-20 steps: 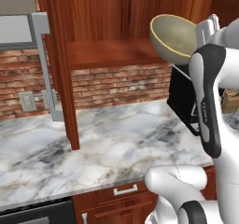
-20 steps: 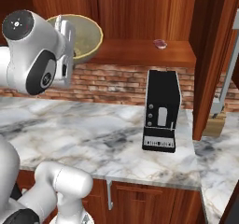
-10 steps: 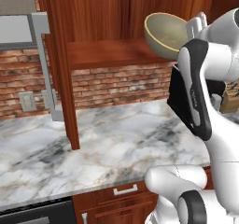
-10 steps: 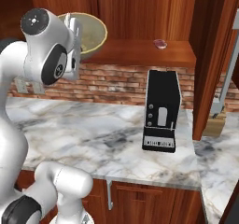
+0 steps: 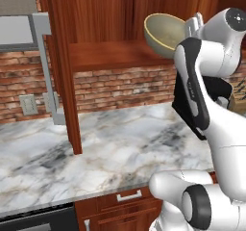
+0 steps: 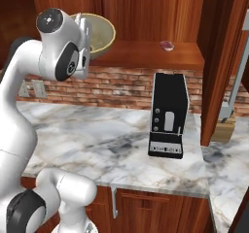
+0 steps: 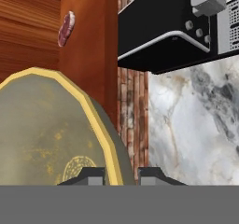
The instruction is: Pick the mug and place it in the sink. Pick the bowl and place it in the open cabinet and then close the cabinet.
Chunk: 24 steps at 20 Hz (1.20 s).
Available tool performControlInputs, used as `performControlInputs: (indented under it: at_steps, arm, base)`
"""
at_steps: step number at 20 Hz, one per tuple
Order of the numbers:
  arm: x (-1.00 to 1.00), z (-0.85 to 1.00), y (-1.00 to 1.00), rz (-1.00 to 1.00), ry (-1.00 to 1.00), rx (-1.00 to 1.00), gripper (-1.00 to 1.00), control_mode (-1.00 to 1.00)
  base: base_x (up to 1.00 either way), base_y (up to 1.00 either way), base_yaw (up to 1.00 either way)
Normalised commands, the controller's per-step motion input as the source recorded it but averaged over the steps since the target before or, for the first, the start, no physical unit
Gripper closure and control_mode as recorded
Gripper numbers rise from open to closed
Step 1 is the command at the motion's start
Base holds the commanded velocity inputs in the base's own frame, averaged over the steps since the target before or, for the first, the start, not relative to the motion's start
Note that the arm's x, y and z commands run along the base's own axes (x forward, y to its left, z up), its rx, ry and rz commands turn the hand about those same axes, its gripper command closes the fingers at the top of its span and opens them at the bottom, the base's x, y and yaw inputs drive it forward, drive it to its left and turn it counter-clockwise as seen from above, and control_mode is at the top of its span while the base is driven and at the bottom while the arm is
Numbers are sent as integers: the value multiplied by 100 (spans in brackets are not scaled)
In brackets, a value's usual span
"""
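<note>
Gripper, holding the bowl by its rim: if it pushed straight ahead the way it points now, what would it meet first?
Probably the cabinet shelf edge: in the hand view it rises straight ahead of the gripper, behind the bowl. The black coffee machine sits off to one side. Depth is unclear.

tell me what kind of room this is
A kitchen, rendered. A grey-veined marble counter runs along a red brick backsplash, with a reddish wooden cabinet above. A black coffee machine stands on the counter, and the claw holds a bowl.
</note>
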Motion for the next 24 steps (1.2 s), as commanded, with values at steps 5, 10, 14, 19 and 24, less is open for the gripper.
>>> performControlInputs:
  at_steps: [5, 10, 14, 19, 24]
  arm:
    - [33, -16, 0, 0, 0, 0, 100, -100]
    - [41, -9, 0, 0, 0, 0, 100, -100]
    - [43, -16, 0, 0, 0, 0, 100, -100]
    - [37, -13, 0, 0, 0, 0, 100, -100]
    - [38, -7, 0, 0, 0, 0, 100, -100]
  base:
    - [0, 0, 0]
    - [0, 0, 0]
    - [0, 0, 0]
    - [0, 0, 0]
    - [0, 0, 0]
